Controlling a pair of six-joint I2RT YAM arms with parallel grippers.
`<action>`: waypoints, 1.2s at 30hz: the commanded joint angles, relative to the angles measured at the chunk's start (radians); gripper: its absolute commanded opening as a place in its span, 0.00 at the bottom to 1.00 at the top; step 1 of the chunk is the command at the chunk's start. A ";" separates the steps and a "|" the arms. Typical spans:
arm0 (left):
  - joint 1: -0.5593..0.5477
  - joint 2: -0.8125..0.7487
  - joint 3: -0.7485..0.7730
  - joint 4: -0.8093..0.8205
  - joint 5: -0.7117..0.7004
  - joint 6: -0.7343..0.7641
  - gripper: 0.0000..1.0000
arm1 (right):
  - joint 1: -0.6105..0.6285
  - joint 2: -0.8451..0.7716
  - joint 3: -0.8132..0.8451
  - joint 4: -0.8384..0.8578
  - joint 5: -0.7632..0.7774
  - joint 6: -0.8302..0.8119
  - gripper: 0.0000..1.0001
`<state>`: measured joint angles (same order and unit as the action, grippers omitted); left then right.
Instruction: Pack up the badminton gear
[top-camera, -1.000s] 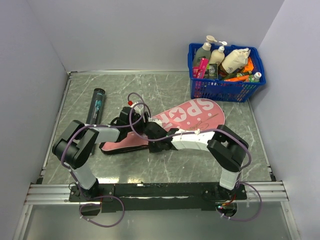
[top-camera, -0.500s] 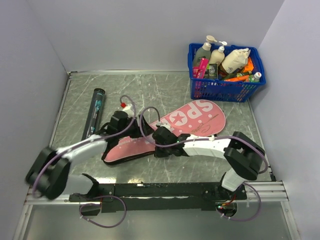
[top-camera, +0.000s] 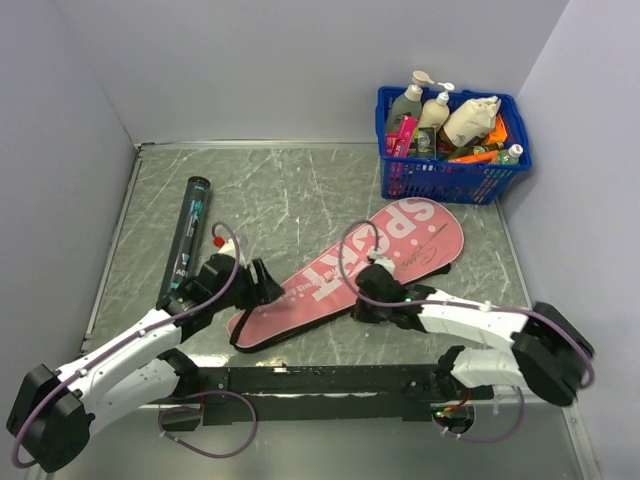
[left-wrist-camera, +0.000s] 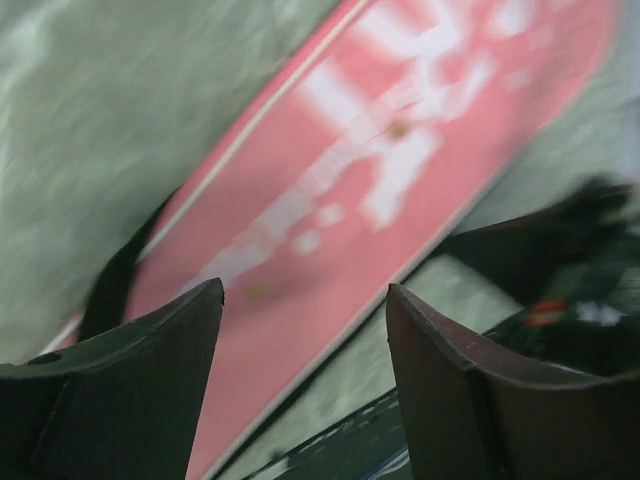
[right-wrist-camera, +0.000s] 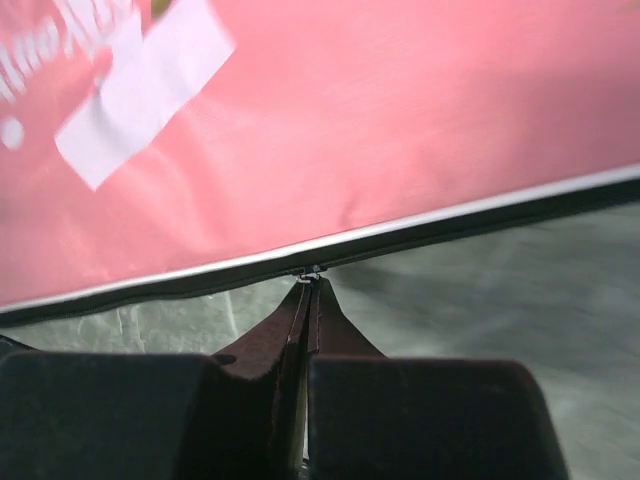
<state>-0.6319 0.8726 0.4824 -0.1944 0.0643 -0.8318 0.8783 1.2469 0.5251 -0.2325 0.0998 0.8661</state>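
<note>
Grippers work the racket cover (top-camera: 372, 248), which lies diagonally.
Top view: the left gripper (top-camera: 268, 287) sits at the cover's low-left end and the right gripper (top-camera: 362, 302) at its near edge. Left wrist: jaws released, cover just ahead. Right wrist: jaws clenched on that edge, perhaps the zip pull.

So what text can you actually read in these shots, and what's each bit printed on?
"SPORT": large white letters on the pink racket cover, top view.
Smaller white script lower on that cover: too small from above, blurred in both wrist views.
Label on the black tube: too small to read.
Labels on the bottles in the blue basket: too small to read.
</note>
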 joint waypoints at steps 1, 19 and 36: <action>-0.009 -0.017 -0.044 -0.094 -0.061 -0.053 0.70 | -0.067 -0.171 -0.071 -0.088 0.057 -0.015 0.00; -0.167 0.196 -0.064 -0.106 -0.199 -0.095 0.70 | -0.154 -0.219 -0.137 -0.064 -0.020 -0.036 0.00; -0.232 0.315 -0.114 0.138 -0.083 -0.073 0.01 | 0.023 -0.066 -0.021 -0.034 0.007 0.043 0.00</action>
<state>-0.8425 1.1381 0.4046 -0.0635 -0.0643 -0.9173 0.7963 1.0843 0.4015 -0.3004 0.1074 0.8539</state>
